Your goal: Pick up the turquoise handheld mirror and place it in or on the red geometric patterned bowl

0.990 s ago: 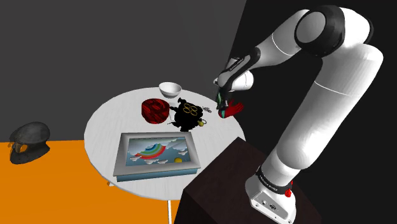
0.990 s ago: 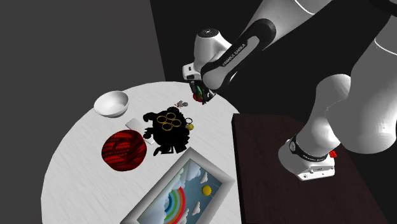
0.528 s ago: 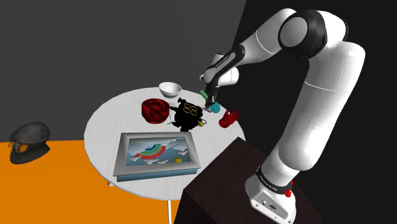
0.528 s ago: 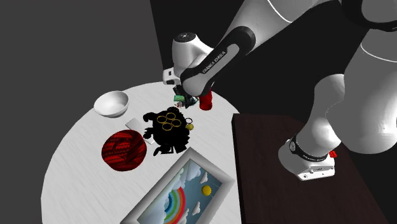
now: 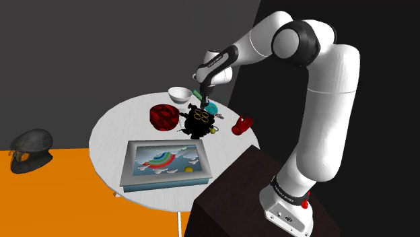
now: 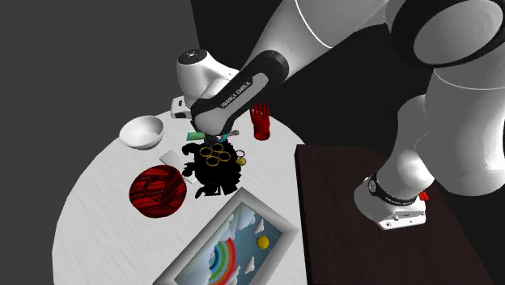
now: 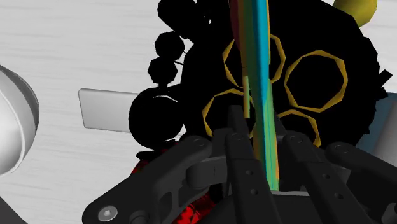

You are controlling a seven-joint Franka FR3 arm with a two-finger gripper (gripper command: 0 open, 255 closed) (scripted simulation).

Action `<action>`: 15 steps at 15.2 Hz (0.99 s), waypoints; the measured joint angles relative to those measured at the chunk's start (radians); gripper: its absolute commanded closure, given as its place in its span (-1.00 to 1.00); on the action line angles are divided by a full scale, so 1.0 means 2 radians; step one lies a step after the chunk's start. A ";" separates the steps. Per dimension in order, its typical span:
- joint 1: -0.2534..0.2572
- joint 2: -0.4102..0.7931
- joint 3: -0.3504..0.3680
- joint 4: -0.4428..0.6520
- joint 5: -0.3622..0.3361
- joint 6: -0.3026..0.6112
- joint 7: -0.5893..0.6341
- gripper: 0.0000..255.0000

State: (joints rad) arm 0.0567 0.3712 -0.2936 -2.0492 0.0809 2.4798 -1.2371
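My black gripper point(image 5: 204, 96) is shut on the turquoise hand mirror point(image 5: 211, 108) and holds it in the air above a black toy with gold rings point(image 5: 198, 120). In the wrist view the mirror point(image 7: 261, 95) runs edge-on between the two fingers point(image 7: 240, 137), which clasp it. In the second exterior view the gripper point(image 6: 212, 133) hangs between the white bowl and the red hand-shaped object. The red patterned bowl point(image 5: 163, 116) point(image 6: 158, 191) sits on the round white table point(image 5: 111, 138), beyond the black toy in the shoulder view's left direction.
A small white bowl point(image 5: 180, 94) stands at the table's back. A red hand-shaped object point(image 5: 242, 125) stands near the table's right edge. A framed rainbow picture point(image 5: 165, 161) lies at the front. A grey card point(image 7: 105, 109) lies by the toy. A dark helmet point(image 5: 30, 149) rests on the orange floor.
The gripper has closed on the mirror, lifted it from beside the red hand-shaped object, and carried it to the shoulder view's left, over the black toy.
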 measured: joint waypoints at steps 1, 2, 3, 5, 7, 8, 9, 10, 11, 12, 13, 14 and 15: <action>0.002 0.011 0.003 0.018 0.002 -0.007 0.005 1.00; 0.006 0.026 0.006 0.043 0.004 -0.017 0.013 1.00; 0.009 0.035 0.008 0.061 0.004 -0.028 0.019 1.00; 0.014 0.062 0.014 0.106 0.007 -0.046 0.031 1.00; 0.019 0.088 0.019 0.151 0.009 -0.066 0.044 1.00; 0.020 0.103 0.021 0.177 0.010 -0.078 0.049 1.00; 0.020 0.121 0.023 0.208 0.012 -0.091 0.054 1.00; 0.021 0.135 0.025 0.233 0.012 -0.103 0.059 1.00; 0.022 0.151 0.027 0.261 0.013 -0.114 0.065 1.00; 0.022 0.172 0.030 0.296 0.015 -0.129 0.070 1.00; 0.022 0.189 0.031 0.329 0.015 -0.145 0.076 1.00; 0.023 0.211 0.033 0.369 0.016 -0.163 0.083 1.00; 0.024 0.230 0.035 0.405 0.016 -0.179 0.089 1.00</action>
State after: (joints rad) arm 0.1041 0.8320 -0.2228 -1.2397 0.1134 2.1217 -1.0582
